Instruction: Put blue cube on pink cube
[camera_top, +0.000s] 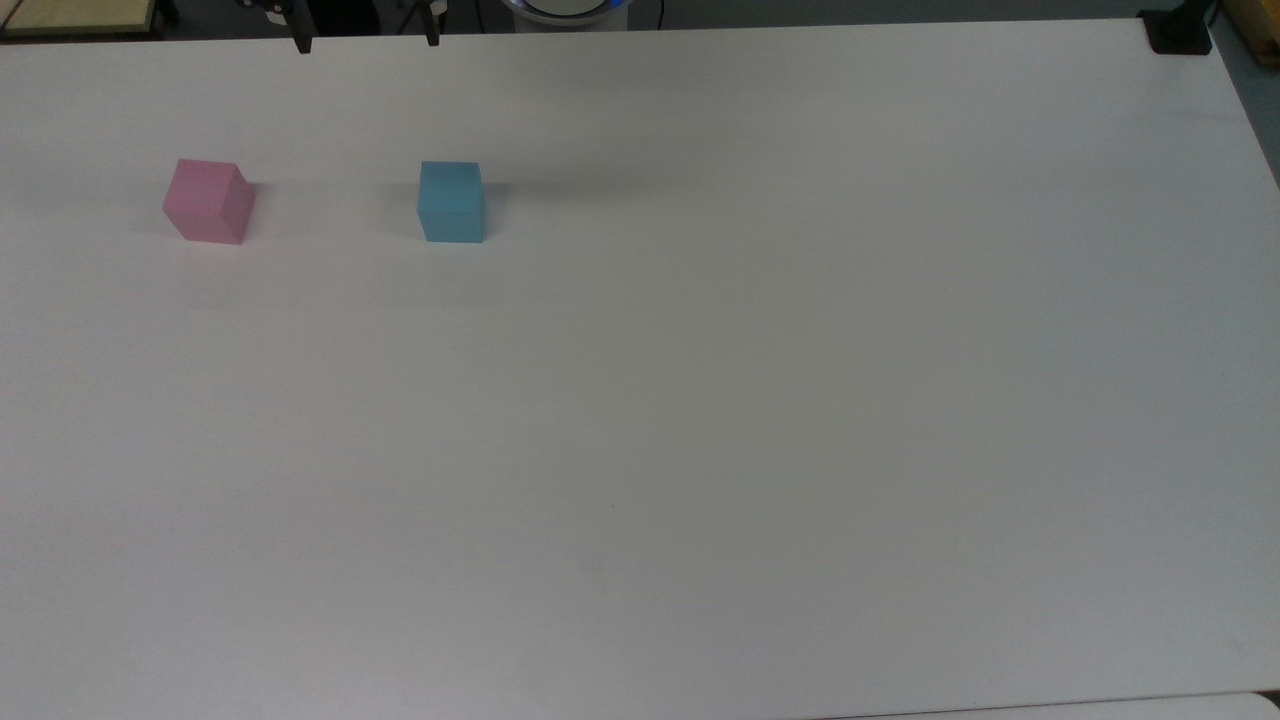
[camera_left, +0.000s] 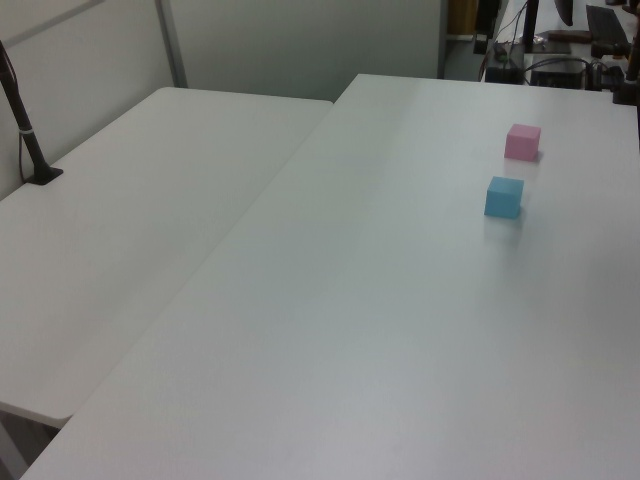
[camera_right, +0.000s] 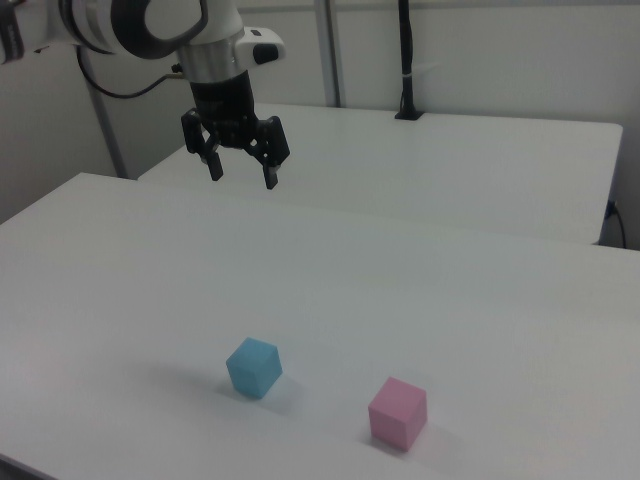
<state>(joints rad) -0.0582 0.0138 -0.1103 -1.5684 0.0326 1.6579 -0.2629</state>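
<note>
The blue cube (camera_top: 451, 202) (camera_left: 504, 197) (camera_right: 253, 367) rests on the white table (camera_top: 700, 400), and the pink cube (camera_top: 208, 201) (camera_left: 522, 142) (camera_right: 398, 413) sits apart from it toward the top view's left. High above the table hangs my gripper (camera_right: 242, 179) (camera_top: 366, 42), open with nothing between its fingers. In the top view its two dark fingertips (camera_top: 302, 44) poke in at the upper edge, above the gap between the cubes. In the right view it hovers well above and behind the blue cube.
A second white table (camera_left: 130, 220) adjoins in the left view's left half, with a black clamped pole (camera_left: 25, 130) on it. A black clamp (camera_top: 1180, 30) sits at the table's far right corner in the top view. Cables and equipment (camera_left: 560, 55) lie beyond the table's far end.
</note>
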